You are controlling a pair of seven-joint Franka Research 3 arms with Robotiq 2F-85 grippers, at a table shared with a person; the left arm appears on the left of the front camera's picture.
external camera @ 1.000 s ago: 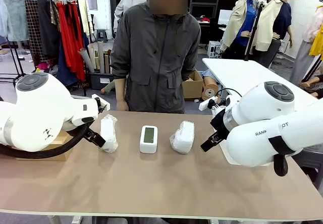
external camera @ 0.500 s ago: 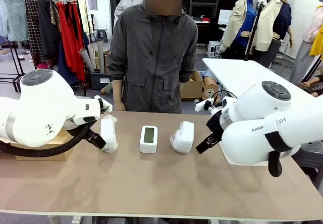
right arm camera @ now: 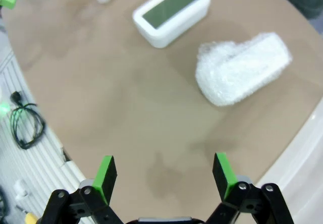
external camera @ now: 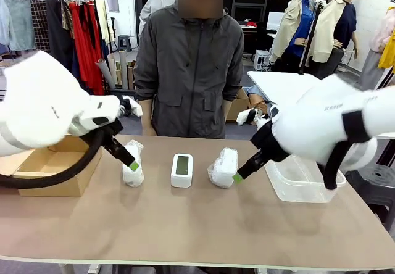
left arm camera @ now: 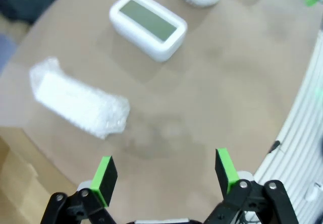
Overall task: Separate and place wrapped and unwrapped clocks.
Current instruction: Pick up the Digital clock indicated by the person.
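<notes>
Three clocks are laid in a row on the table [external camera: 185, 224], before a person [external camera: 190, 70] standing at the far side. A bare white clock [external camera: 181, 170] with a grey-green screen is set in the middle. A bubble-wrapped clock [external camera: 133, 163] is placed to its left and a second wrapped clock [external camera: 224, 167] to its right, each apart from it. The left gripper [left arm camera: 165, 168] is held above the table near the bubble-wrapped clock, its fingers spread wide and clamped on nothing. The right gripper [right arm camera: 165, 169] is likewise spread and empty, just beside the second wrapped clock. A cardboard box [external camera: 43, 169] is seen at the table's left end and a clear plastic tub [external camera: 302, 184] at its right.
</notes>
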